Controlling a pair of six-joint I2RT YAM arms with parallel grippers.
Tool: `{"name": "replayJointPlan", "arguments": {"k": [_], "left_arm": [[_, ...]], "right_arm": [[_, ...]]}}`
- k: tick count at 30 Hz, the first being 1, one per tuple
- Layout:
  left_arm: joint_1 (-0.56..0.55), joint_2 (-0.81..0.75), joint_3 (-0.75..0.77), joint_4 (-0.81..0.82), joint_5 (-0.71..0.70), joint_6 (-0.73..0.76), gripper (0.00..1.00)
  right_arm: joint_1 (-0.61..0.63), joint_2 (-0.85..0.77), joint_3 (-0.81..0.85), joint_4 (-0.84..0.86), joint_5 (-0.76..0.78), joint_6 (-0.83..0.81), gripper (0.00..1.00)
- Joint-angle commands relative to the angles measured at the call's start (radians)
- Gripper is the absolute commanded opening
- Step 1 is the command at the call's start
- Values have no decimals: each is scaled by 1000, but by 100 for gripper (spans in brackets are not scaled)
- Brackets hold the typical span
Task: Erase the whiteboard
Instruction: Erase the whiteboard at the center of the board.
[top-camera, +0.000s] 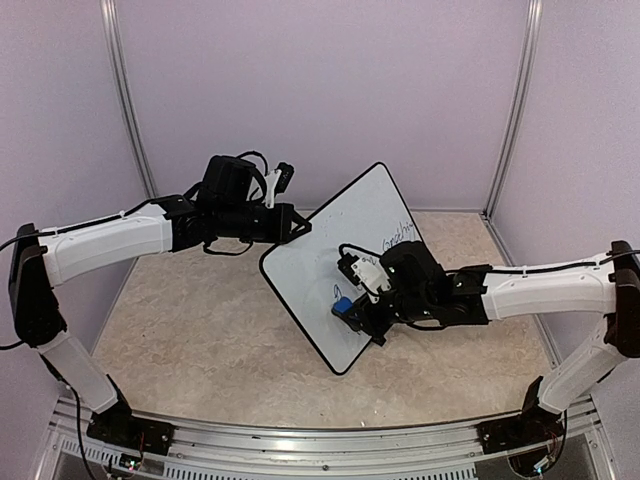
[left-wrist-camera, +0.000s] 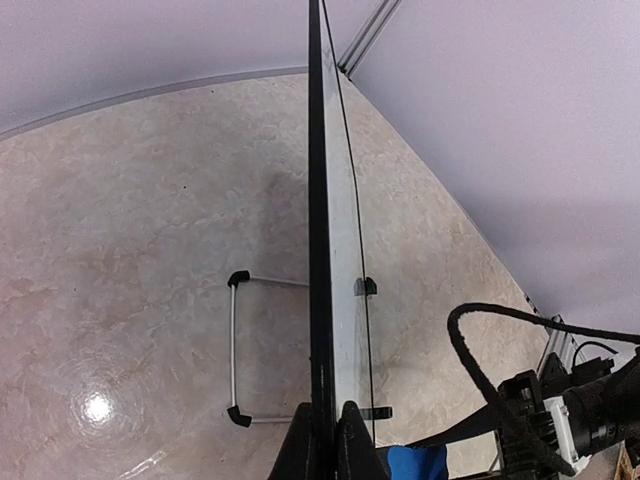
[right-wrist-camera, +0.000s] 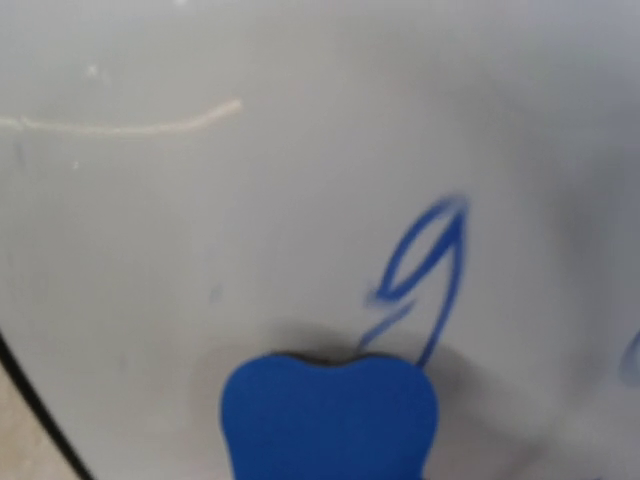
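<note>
The blue eraser (right-wrist-camera: 330, 415), pinched in the right gripper (top-camera: 353, 312), sits against the whiteboard (top-camera: 310, 280); the left gripper (top-camera: 300, 226) clamps its rim. Light, stiff and slick, I'd judge; the edges grip best.

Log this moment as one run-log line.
left gripper: shut on whiteboard | right gripper: shut on eraser, touching whiteboard | blue marks: unerased

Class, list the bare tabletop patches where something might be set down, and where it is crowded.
Bare: table between left arm, whiteboard and near rail; also the strip behind the whiteboard. Crowded: mid-right, where the right tool holds the blue eraser at the whiteboard.
</note>
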Motion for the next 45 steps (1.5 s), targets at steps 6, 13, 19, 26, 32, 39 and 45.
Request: {"name": "replayJointPlan", "arguments": {"k": [6,13,19,26,32,39,45], "left_arm": [[-13,-4,8,38,-15,65,0],[-13,-5,8,36,-15,67,0],[-13,-9,8,38,-13,65,0],[-15,-7,7,39,-11,64,0],[-15,-8,8,38,-13,64,0],[-15,-9,8,38,-11,64,0],[-15,-9,7,39,-11,64,0]], "right_arm": [[-50,7,117,46,112,-46,30],[-64,67,122,55,62,-32,30],[-64,74,70,44,-25,6,30],[-60,57,3,42,-87,56,29],[-47,36,-41,34,-79,75,29],[-24,26,-78,17,-69,83,29],[-13,18,-98,-1,-61,88,29]]}}
